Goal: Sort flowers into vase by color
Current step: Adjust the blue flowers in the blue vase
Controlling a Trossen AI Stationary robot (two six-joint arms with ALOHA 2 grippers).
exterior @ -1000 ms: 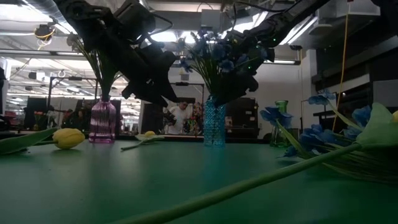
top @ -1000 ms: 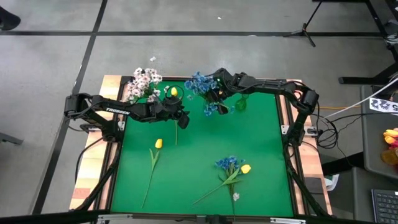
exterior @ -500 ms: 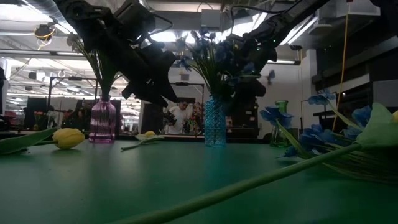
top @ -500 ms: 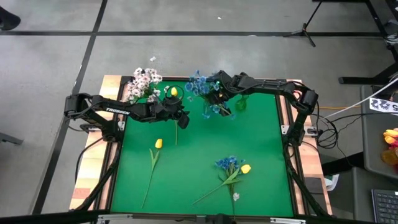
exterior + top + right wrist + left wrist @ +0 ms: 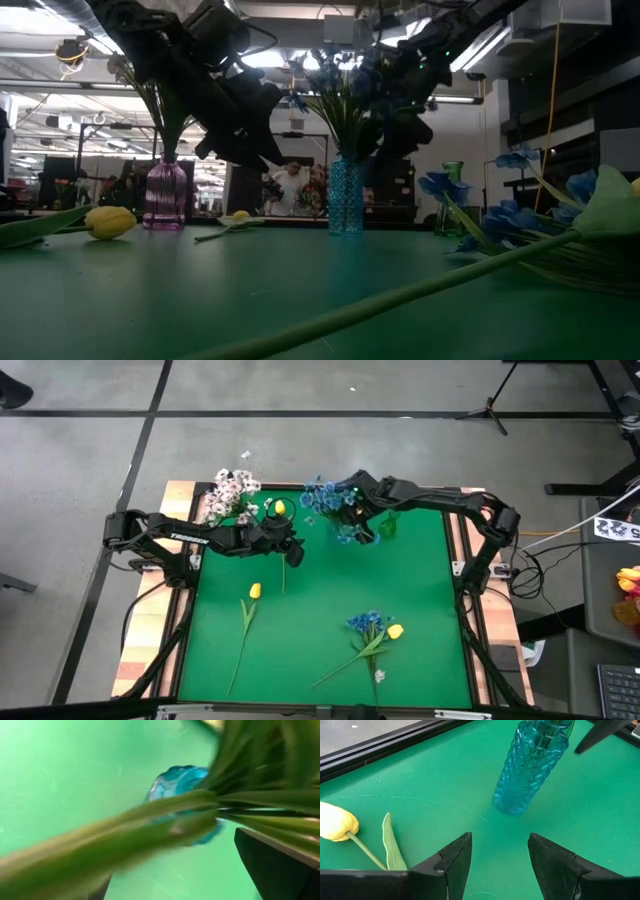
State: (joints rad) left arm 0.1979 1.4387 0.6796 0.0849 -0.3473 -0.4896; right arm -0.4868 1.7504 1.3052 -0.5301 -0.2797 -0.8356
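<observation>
A blue glass vase [image 5: 346,195] stands on the green table [image 5: 320,660] near its far edge and holds blue flowers [image 5: 320,493]. My right gripper [image 5: 349,510] hangs open over the vase's mouth [image 5: 175,780]. Green stalks [image 5: 150,825] run between its fingers [image 5: 275,865]; whether they touch, I cannot tell. My left gripper [image 5: 500,855] is open and holds nothing, just left of the vase [image 5: 530,765]. A yellow tulip [image 5: 335,822] lies on the table beside it. Another yellow tulip [image 5: 255,591] lies left of the middle.
A purple vase [image 5: 165,195] with white flowers [image 5: 232,490] stands at the far left. A green vase [image 5: 387,525] is right of the blue one. Blue flowers [image 5: 367,623] and a yellow bud [image 5: 395,631] lie near the front edge, stalks toward the near left.
My right gripper has moved a little toward the table's right, away from the blue vase, tipping as it went. The blue flowers in the vase have swayed and now stand more upright. My left arm has kept still.
</observation>
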